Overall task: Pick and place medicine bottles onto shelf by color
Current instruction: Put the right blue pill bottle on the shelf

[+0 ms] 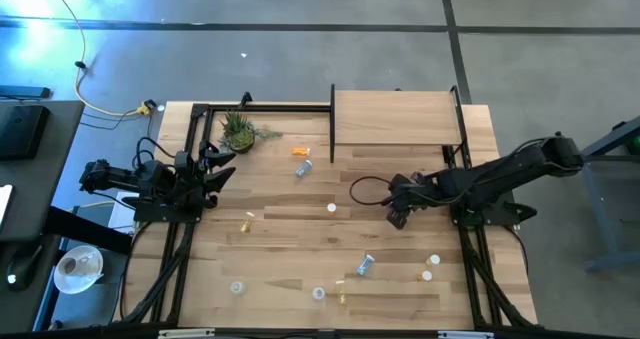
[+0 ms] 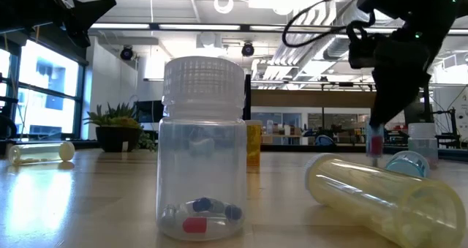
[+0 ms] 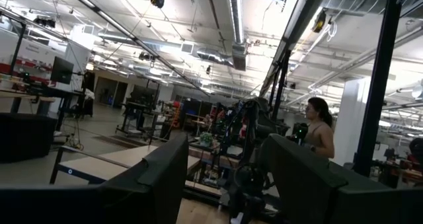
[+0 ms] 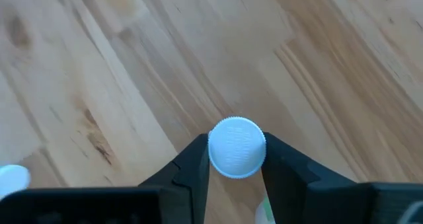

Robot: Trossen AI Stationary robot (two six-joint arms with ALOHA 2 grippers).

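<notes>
My right gripper point(image 1: 398, 217) is at mid-table, right of centre, shut on a small medicine bottle whose white cap point(image 4: 236, 147) shows between its fingers. The bottle point(image 2: 376, 145) has something red in it. Other medicine bottles lie scattered: an orange one point(image 1: 300, 152), a pale blue one point(image 1: 303, 168), a yellow one point(image 1: 247, 220) and several near the front edge. The shelf point(image 1: 395, 119), a pale board on a black frame, stands at the far right. My left gripper point(image 1: 222, 164) waits open at the table's left edge, tipped up off the table. My right gripper pinches the bottle between its two fingers point(image 4: 192, 164), one on each side, at or just under the white cap point(image 4: 236, 147). The fingers slant down from the table's right side. The bottle stands upright. Whether its base is on the table, I cannot tell.
A small potted plant point(image 1: 240, 131) stands at the far left. Close to the low camera are a clear upright bottle point(image 2: 203, 153) with capsules and a yellow bottle point(image 2: 373, 193) on its side. Bare planks lie between the held bottle and the shelf. A person point(image 3: 319, 133) stands beyond the table.
</notes>
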